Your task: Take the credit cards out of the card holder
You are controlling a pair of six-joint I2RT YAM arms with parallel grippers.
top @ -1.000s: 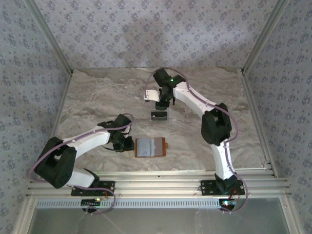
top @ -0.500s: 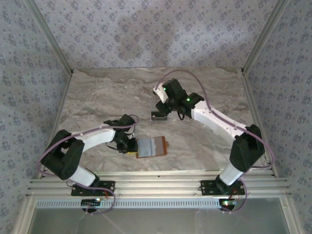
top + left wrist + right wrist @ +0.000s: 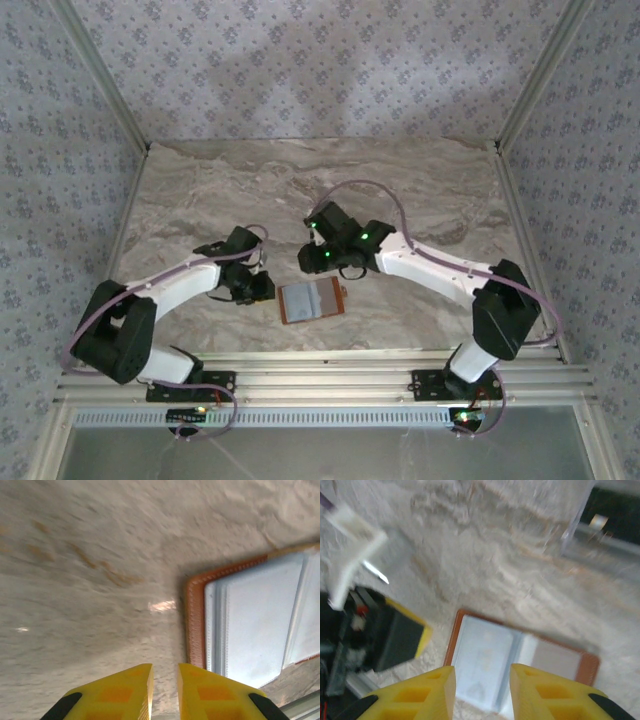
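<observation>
The card holder (image 3: 311, 299) lies open and flat on the marble table, orange-brown at the rim with grey-blue pockets (image 3: 260, 625). One half looks pinkish-grey (image 3: 555, 660), maybe a card in its pocket; blur hides more. My left gripper (image 3: 264, 288) rests low just left of the holder's edge, its yellow fingers (image 3: 165, 672) a narrow gap apart with only table between them. My right gripper (image 3: 308, 262) hovers above the holder's far side, open and empty (image 3: 482, 672), looking down on the pockets (image 3: 485, 662).
A clear plastic rack (image 3: 577, 527) stands on the table beyond the holder, with a dark shape (image 3: 615, 510) in it. The left gripper's black and yellow body (image 3: 402, 637) sits close to the holder's edge. Metal rails (image 3: 310, 365) run along the table's front.
The right arm has swung from the rack at the back toward me and now hangs over the card holder. The left gripper has drawn slightly back from the holder's left edge.
</observation>
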